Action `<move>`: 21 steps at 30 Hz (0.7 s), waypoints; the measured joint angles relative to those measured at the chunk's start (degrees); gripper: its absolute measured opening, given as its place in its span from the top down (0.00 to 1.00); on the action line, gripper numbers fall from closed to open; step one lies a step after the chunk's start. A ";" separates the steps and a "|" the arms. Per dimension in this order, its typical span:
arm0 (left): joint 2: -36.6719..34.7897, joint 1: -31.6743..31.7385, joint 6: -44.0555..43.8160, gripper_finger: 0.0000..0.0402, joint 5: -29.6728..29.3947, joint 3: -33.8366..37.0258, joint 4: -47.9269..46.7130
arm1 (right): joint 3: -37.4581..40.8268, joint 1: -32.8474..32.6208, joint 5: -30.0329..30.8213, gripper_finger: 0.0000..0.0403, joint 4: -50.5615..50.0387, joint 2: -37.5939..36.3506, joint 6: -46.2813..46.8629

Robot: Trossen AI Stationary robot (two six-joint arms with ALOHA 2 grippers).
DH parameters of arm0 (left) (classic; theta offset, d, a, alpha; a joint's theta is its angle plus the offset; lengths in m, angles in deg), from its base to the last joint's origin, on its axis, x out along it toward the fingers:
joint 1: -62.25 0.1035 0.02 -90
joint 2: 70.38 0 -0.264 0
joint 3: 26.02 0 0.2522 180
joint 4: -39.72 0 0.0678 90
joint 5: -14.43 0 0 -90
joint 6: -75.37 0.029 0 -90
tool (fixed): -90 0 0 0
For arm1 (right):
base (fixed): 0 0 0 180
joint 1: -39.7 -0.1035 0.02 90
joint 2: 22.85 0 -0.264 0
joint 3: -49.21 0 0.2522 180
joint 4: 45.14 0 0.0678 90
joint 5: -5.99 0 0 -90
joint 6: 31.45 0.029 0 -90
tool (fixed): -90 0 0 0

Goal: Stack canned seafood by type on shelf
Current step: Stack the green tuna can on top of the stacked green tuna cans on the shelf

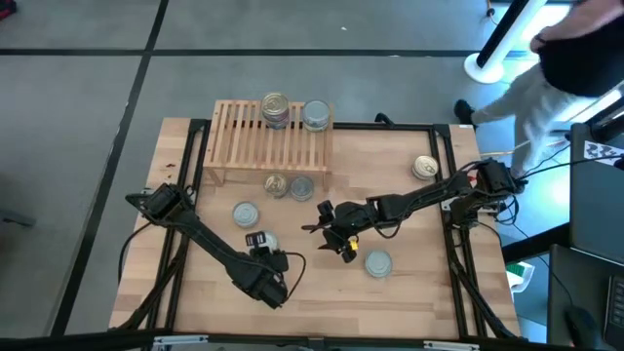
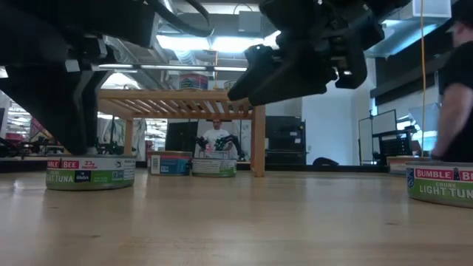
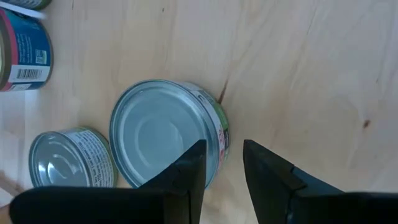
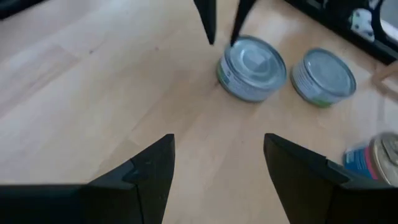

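The light-wood shelf (image 1: 255, 146) stands at the table's far side. On its slats are a gold-lidded stack (image 1: 276, 109) and a silver-lidded can (image 1: 316, 115). A gold can (image 1: 276, 183) and a silver can (image 1: 300, 187) sit at its near edge. A silver can (image 1: 245, 214) rests on the table. Beside it is another silver tuna can (image 3: 165, 134). My left gripper (image 3: 224, 146) points down at this can's rim, open by a narrow gap. My right gripper (image 1: 327, 229) hovers partly open above the mid table (image 4: 217, 149), holding nothing. My left gripper comes from above at the silver tuna can's rim (image 3: 214, 127). One finger (image 3: 189, 171) stands over the lid's edge and the other (image 3: 264, 171) outside the wall. Whether either finger touches the can, I cannot tell. The can sits flat on the table.
A silver can (image 1: 377, 263) lies near my right gripper and a gold one (image 1: 424, 168) toward the table's right. A blue-labelled can (image 3: 25, 53) is near the shelf. A person (image 1: 565, 58) stands beyond the far right corner. Bare wood lies along the near edge.
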 joint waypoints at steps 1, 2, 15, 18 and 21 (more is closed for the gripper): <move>0.00 0.00 -0.08 0.75 -0.11 0.00 0.08 | 0.00 -0.35 0.01 0.40 0.45 0.00 -0.03; 0.00 0.01 -0.16 0.75 -0.18 0.00 0.13 | 0.00 -0.68 0.01 0.40 0.83 0.00 -0.07; 0.00 0.02 -2.11 0.75 -1.96 0.00 0.44 | 0.00 -3.82 2.17 0.40 3.92 0.00 -0.78; 0.00 0.02 -3.27 0.75 -2.20 0.00 0.44 | 0.00 -4.02 4.01 0.40 4.51 0.01 -0.82; 0.00 0.02 -3.47 0.75 -2.24 0.00 0.54 | -0.04 -3.97 5.57 0.40 7.42 1.09 -0.98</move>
